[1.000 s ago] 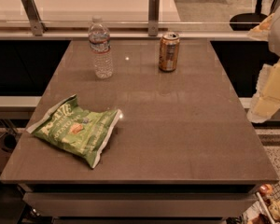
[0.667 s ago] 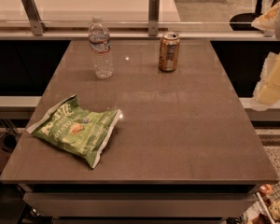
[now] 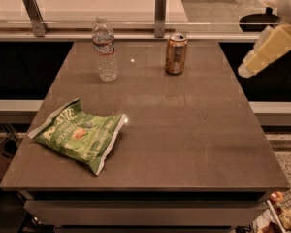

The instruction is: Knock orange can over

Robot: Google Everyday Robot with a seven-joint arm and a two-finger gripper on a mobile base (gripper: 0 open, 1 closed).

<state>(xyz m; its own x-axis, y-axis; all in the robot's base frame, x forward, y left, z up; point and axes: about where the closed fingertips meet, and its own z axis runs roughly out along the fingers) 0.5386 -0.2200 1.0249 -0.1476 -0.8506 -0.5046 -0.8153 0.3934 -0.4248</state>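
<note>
The orange can (image 3: 176,54) stands upright at upper centre, not knocked yet; the claw (image 3: 256,61) hangs upper right, state unclear.

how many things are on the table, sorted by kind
cans: 1, the orange can, upright near the far edge
bottles: 1, the clear water bottle, upright to the can's left
snack bags: 1, the green bag, lying flat near the front left
total: 3 on the table
The gripper hangs in the air beyond the table's right edge, touching nothing.
</note>
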